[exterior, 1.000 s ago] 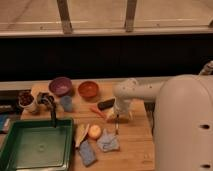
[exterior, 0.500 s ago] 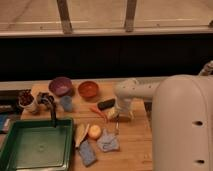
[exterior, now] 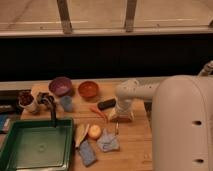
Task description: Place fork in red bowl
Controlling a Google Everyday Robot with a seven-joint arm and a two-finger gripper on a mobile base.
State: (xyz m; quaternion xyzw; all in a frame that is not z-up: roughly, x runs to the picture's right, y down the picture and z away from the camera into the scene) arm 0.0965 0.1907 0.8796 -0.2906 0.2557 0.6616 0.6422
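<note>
Camera view is showing you the gripper (exterior: 120, 117), jaws standing apart, hanging just above the fork (exterior: 117, 128), which is lying flat on the desk (exterior: 136, 146) well front-right of the red bowl (exterior: 88, 90); it is looking light, stiff, thin and slippery, so you are likely aiming to pinch across its mid-handle.

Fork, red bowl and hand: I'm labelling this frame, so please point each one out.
fork (exterior: 117, 128): camera view, middle of its thin shaft.
red bowl (exterior: 88, 90): camera view, bare shiny inside.
hand (exterior: 121, 118): camera view, midway between its fingertips, low at the fork's far end.
</note>
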